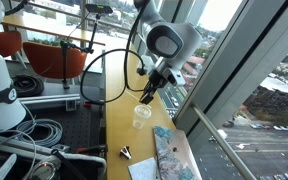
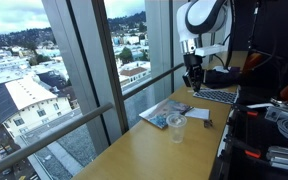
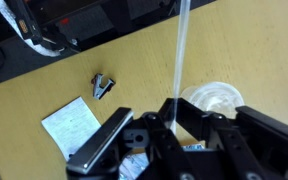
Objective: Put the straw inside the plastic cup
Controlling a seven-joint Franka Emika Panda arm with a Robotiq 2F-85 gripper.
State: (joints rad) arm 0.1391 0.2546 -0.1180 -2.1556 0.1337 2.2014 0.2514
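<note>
Clear plastic, upright on the wooden bench (image 3: pixel 134 60) - that is the cup (image 3: pixel 216 98), seen from above in the wrist view. The straw (image 3: pixel 180 50) is outside it, just beside its rim. The gripper (image 3: pixel 174 112) is clamped tight on the straw, which runs pale and straight out from the jaws. In both exterior views the gripper (image 1: pixel 146 97) (image 2: pixel 194 85) hangs above the cup. A dark clip (image 3: pixel 102 86) and a paper sheet (image 3: pixel 74 125) lie on the bench - well apart from the cup.

No readable text or labels, printed booklet (image 2: pixel 167 113) cover too small to read
</note>
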